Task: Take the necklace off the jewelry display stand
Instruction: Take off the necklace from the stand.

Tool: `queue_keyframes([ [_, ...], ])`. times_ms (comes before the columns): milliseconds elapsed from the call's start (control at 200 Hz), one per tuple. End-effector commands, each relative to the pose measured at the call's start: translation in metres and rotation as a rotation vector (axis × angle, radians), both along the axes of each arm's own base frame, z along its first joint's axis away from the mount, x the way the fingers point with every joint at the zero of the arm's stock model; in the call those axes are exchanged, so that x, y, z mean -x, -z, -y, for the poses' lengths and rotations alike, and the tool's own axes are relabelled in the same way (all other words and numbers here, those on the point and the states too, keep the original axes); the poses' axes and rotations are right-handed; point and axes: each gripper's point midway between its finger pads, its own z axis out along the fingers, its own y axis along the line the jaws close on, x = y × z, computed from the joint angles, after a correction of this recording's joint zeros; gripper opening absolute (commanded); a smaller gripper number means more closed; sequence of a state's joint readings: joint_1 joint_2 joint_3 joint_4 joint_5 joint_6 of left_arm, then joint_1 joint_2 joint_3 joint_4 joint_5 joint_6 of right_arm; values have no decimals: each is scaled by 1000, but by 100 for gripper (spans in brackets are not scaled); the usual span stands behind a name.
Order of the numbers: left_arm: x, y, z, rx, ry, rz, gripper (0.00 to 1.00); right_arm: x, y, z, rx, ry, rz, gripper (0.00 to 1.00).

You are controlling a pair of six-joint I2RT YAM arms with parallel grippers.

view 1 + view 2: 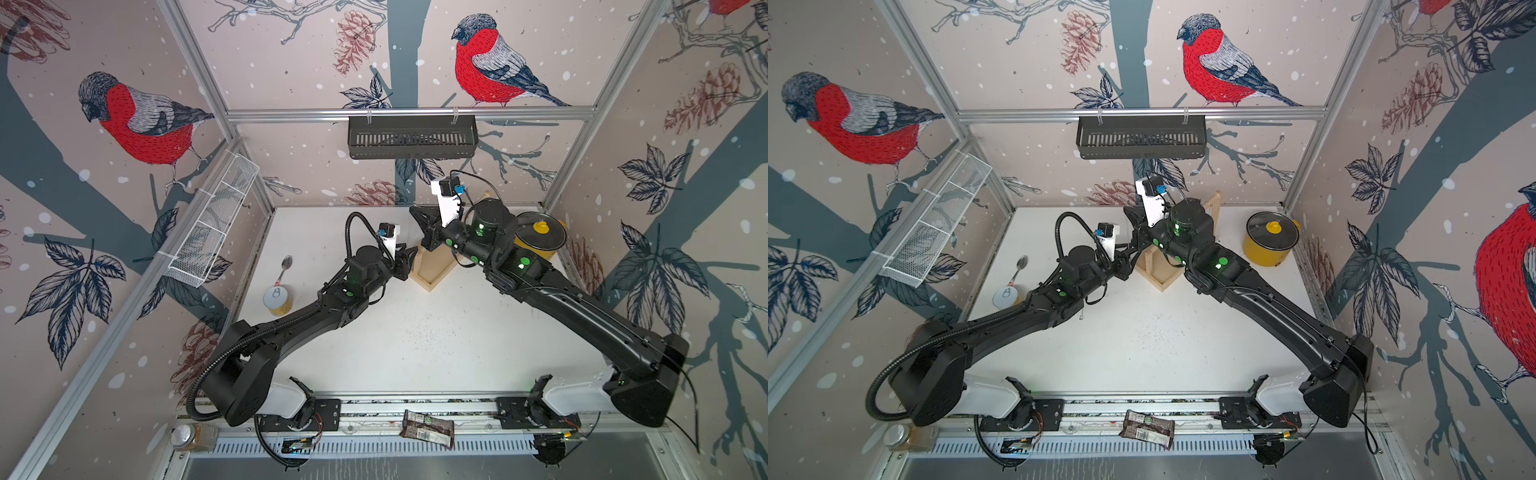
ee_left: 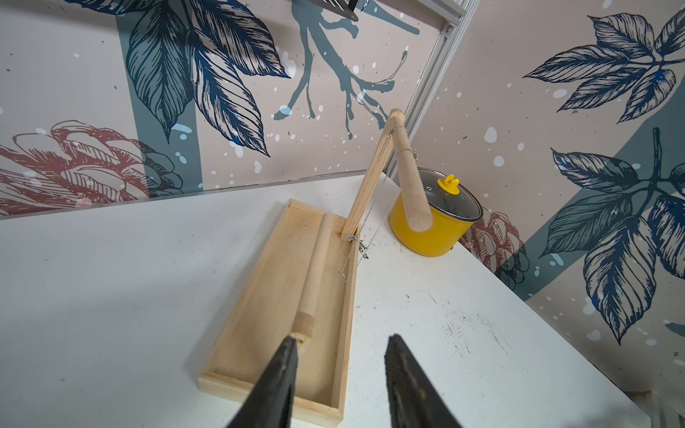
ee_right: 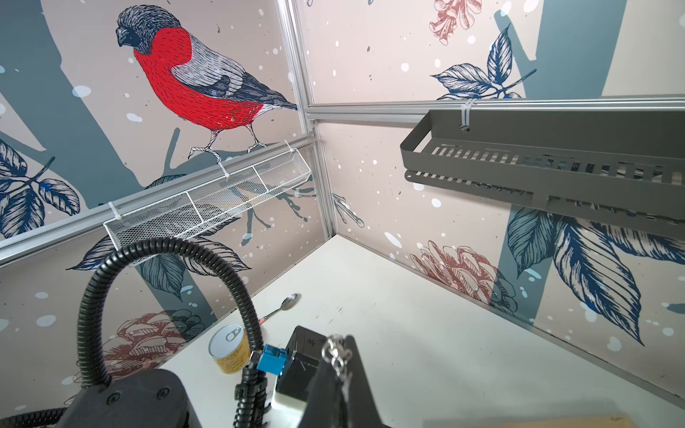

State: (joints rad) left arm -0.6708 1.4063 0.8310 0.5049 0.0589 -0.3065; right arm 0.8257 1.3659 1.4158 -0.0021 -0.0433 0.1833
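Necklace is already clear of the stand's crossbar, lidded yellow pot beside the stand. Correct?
No. The necklace hangs looped over the crossbar of the jewelry display stand; the left wrist view shows it. The lidded yellow pot beside the stand is right.

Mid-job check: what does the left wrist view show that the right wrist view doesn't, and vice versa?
Left wrist only: the jewelry display stand in full, the necklace looped over its crossbar and trailing to the tray, the yellow pot, the left fingers apart. Right wrist only: silver chain links pinched in the shut right fingers, can, spoon, white mesh basket. Both: white table, patterned walls; the right wrist catches just a sliver of pale wood.
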Motion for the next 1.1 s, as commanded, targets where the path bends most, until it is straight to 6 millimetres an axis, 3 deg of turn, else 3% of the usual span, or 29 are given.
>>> queue_keyframes([
  [0, 2, -8, 0, 20, 13, 35, 39, 2, -13, 3, -20, 8, 33, 4],
  [420, 13, -4, -1, 20, 48, 40, 37, 2, -11, 2, -19, 12, 30, 4],
  [1096, 14, -4, -1, 28, 49, 38, 35, 4, -13, 3, -13, 16, 40, 4],
])
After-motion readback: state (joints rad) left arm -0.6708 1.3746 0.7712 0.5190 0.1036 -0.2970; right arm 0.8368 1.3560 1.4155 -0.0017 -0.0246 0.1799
